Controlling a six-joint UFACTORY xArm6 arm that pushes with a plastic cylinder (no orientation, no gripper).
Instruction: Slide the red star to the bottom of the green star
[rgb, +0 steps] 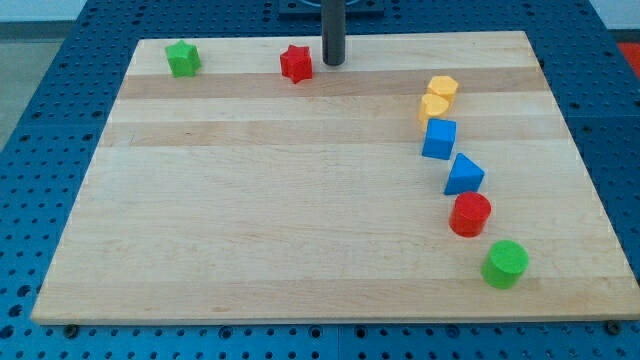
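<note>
Wood board: pale planks on a blue perforated bench, seen from the view's bottom edge.
Red star: near the view's top edge, left of centre, flat on the board.
Green star: top left corner area, well apart from the red star and level with it.
My tip: a dark upright rod, its end on the board just beside the red star on the view's right; a touch cannot be told.
Fingers: the arm carries only the rod, so nothing here opens, closes or clamps.
Yellow blocks: two on the right, one above the other, touching; shapes unclear.
Blue cube: just below the yellow pair.
Blue triangle: next down, tilted, near the cube.
Red cylinder: just beneath the triangle.
Green cylinder: lowest of the right-hand line, toward the bottom right corner.
Line-up: the six right-hand blocks run in a loose curve down the view's right side, far from both stars.
</note>
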